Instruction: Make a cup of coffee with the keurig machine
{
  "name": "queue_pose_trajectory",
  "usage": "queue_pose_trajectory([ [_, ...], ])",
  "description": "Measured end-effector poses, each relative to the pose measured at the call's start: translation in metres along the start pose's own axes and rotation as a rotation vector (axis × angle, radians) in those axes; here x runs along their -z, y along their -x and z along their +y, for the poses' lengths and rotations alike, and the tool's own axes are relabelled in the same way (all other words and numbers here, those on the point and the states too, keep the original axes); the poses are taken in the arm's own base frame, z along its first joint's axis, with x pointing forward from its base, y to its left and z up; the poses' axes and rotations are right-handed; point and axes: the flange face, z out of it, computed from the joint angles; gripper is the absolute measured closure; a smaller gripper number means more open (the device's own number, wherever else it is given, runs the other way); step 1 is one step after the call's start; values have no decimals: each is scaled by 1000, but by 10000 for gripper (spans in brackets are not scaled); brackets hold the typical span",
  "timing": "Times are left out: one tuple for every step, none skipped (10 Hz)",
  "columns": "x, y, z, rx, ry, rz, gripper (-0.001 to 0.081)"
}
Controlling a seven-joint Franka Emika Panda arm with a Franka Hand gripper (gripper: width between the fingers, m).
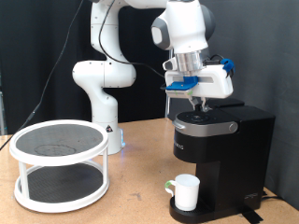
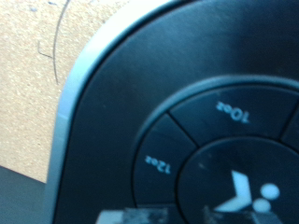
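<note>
The black keurig machine (image 1: 224, 149) stands at the exterior view's right with its lid down. The white cup (image 1: 185, 191) sits on the drip tray under the spout, handle towards the exterior view's left. My gripper (image 1: 199, 105) points straight down, its fingers together, with the tips at the top of the lid. In the wrist view the lid (image 2: 112, 84) fills the frame at very close range, showing its silver-grey band (image 2: 67, 103), the 12oz button (image 2: 159, 166), the 10oz button (image 2: 234, 114) and the centre button (image 2: 243, 191). The blurred fingertips (image 2: 168, 217) sit just before the buttons.
A white two-tier round rack (image 1: 58, 163) with dark mesh shelves stands on the wooden table (image 1: 131, 201) at the exterior view's left. The robot's white base (image 1: 98, 103) is behind it. A black curtain hangs at the back.
</note>
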Motion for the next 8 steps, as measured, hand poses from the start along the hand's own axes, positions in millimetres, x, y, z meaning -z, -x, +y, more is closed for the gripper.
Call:
queue_pose_trajectory([
  [-2,-1,0,0,-12,-4,796],
  [-3,-2,1,-1,-18,-5,804],
  [-5,-3,2,-1,-19,-4,804],
  [-6,-3,2,-2,-18,-3,805],
  [-7,-4,3,-2,-16,0,805],
  [-9,-5,4,-3,-13,2,806],
  [-10,-6,4,-3,-10,5,806],
  [-12,-7,5,-4,-7,7,806],
])
